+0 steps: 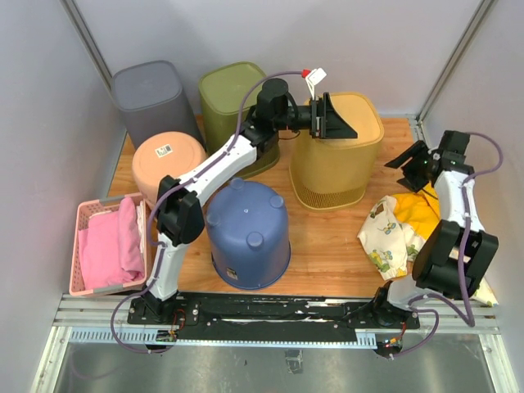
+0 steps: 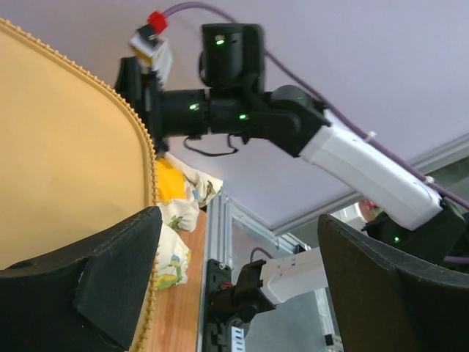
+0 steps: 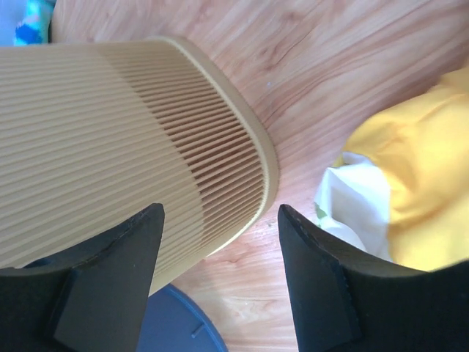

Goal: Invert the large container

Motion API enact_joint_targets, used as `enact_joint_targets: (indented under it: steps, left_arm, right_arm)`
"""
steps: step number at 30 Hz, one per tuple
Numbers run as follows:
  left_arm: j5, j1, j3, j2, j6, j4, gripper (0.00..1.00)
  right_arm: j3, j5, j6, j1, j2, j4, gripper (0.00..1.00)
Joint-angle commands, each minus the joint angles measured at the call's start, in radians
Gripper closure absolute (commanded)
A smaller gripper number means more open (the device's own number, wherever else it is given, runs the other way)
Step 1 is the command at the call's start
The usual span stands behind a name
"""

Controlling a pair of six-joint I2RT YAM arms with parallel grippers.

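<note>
At centre-right, yellow container [image 1: 336, 164], apparently inverted, vertical

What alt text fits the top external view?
A large yellow ribbed plastic container stands closed end up on the wooden table. The left fingers are open at its top edge, and the right fingers are open and apart from it. A blue plastic tub, a pink slatted basket and crumpled printed cloths lie nearer the arm bases.
</note>
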Motion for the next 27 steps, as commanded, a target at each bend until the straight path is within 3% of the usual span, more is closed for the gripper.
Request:
enact_joint_targets:
  steps: [1, 8, 15, 21, 27]
  left_arm:
    - [-0.036, 0.003, 0.065, -0.061, 0.140, -0.182, 0.07]
    - [-0.241, 0.003, 0.047, -0.270, 0.430, -0.490, 0.01]
    - [-0.585, 0.003, -0.218, -0.592, 0.628, -0.703, 0.01]
    - [-0.847, 0.003, -0.537, -0.890, 0.613, -0.716, 0.01]
    - [-0.997, 0.003, -0.783, -1.183, 0.564, -0.605, 0.01]
  right_arm:
    - [0.135, 0.239, -0.095, 0.009, -0.115, -0.212, 0.34]
    - [0.305, 0.396, -0.158, 0.010, -0.255, -0.305, 0.34]
    - [0.403, 0.437, -0.275, 0.013, -0.374, -0.285, 0.34]
    - [0.459, 0.518, -0.323, 0.015, -0.405, -0.319, 0.34]
    - [0.397, 0.481, -0.304, 0.017, -0.429, -0.278, 0.34]
